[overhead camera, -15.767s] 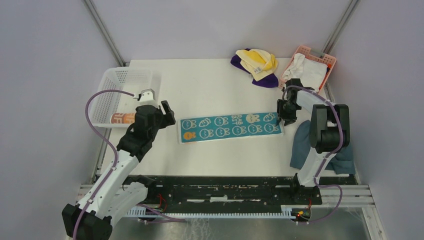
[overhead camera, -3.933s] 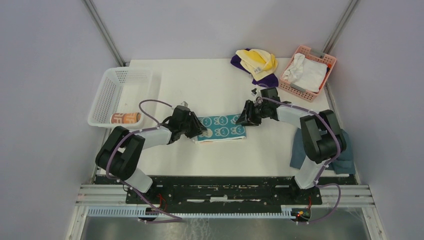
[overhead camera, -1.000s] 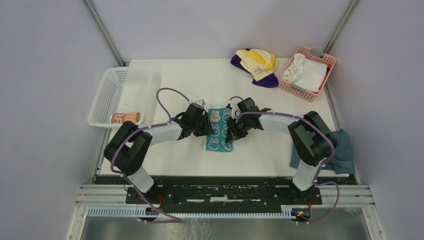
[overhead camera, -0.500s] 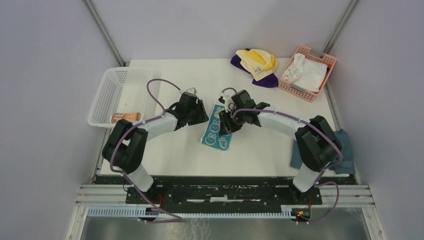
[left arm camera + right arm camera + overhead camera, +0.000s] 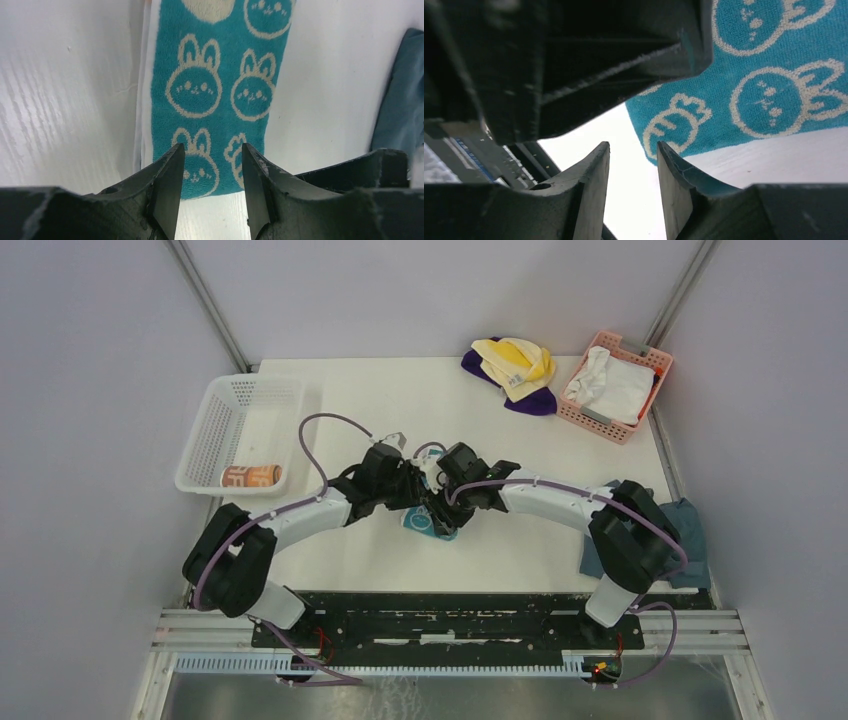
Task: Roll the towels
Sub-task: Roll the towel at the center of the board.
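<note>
A teal towel with white rabbit faces lies flat near the table's middle, mostly covered by both arms in the top view. My left gripper and right gripper meet over it. In the left wrist view the teal towel stretches away from the left gripper, which is open above the towel's end with nothing between its fingers. The right gripper is open beside a corner of the teal towel, over bare table. A yellow and a purple towel lie bunched at the back. An orange roll lies in the white basket.
A pink basket holding a white cloth stands at the back right. A blue-grey cloth hangs at the right edge by the right arm's base, and the blue-grey cloth also shows in the left wrist view.
The grippers were at opposite ends of the towel, then came toward the near edge and closed in on each other. Less of the towel shows from above.
</note>
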